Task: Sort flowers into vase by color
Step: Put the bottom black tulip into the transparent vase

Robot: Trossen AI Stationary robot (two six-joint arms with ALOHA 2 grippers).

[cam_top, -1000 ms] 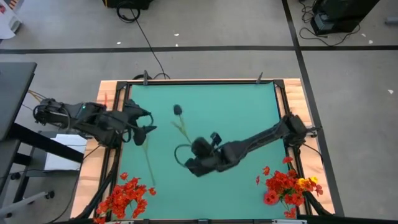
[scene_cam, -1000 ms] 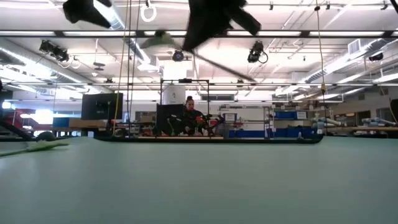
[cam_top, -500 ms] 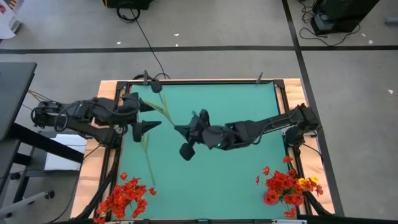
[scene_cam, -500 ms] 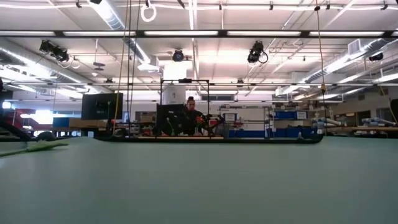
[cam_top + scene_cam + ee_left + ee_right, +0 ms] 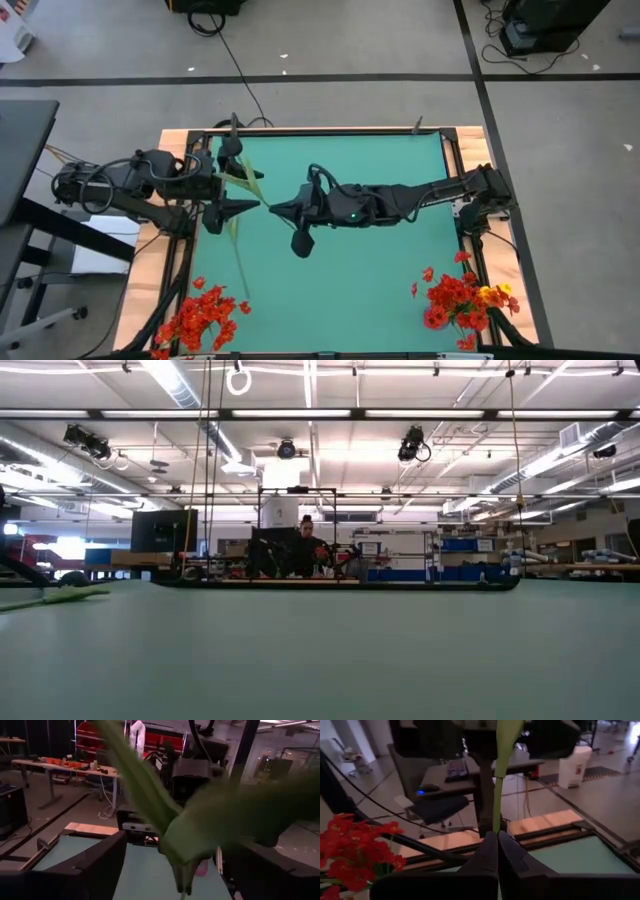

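Observation:
A dark-headed flower (image 5: 232,147) with long green leaves (image 5: 247,181) is held in the air over the table's left half. My right gripper (image 5: 272,209) is shut on its green stem (image 5: 496,795). My left gripper (image 5: 231,186) is open. Its fingers (image 5: 95,865) stand on either side of the flower's leaves (image 5: 200,830); I cannot tell whether they touch. A bunch of red flowers (image 5: 200,315) stands at the near left corner, and a red bunch with yellow heads (image 5: 462,300) at the near right corner. Both grippers are out of the low view. My right gripper pinches the flower's thin green stem (image 5: 495,827) between its two fingertips, partway up the stem. The fingers come about level from the table's right side. The flower is lifted clear of the table, its dark head toward the far left corner.
A long green stem (image 5: 238,255) lies on the mat from below my left gripper toward the near-left red bunch; it also shows in the low view (image 5: 60,598). The wooden table frame (image 5: 330,129) borders the green mat. A person sits far behind the table (image 5: 305,545).
My right gripper has gone up and toward the table's left edge, turning so that its fingers point left. It has carried the dark-headed flower from the table's middle to between my left gripper's open fingers. The flower's head now points toward the far left corner.

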